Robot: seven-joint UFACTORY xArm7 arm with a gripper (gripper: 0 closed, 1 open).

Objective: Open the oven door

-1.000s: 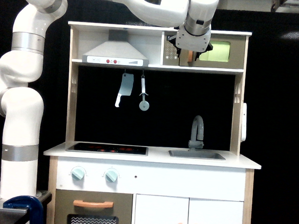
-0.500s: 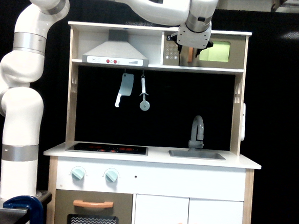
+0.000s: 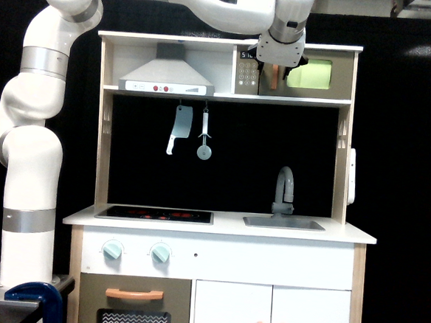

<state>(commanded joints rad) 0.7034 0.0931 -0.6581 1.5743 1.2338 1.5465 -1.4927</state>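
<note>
Since a second ago the end effector [image 3: 280, 68] has risen a little in front of the upper shelf, so that more of the orange handle [image 3: 274, 76] now shows below it. It hangs from the white arm [image 3: 33, 119] directly over the top of that handle; its dark fingertips sit on either side of the handle's upper end, but whether they are clenched on it or just beside it cannot be told from this view.

The oven door [image 3: 310, 74] is in the top compartment of the toy kitchen, at the exterior view's right, flush with its frame and shut, its lime-green window facing out. A grey keypad [image 3: 246, 74] sits just to the left of the handle. What lies behind the door is hidden.

The neighbouring top compartment holds the white range hood [image 3: 166, 75]. Under the shelf hang a cleaver [image 3: 179, 129] and a pizza cutter [image 3: 204, 142]. On the bench [image 3: 226, 224] the sink [image 3: 284, 223] looks bare, with the tap [image 3: 283, 190] standing behind it and the hob [image 3: 155, 215] on the left.
</note>
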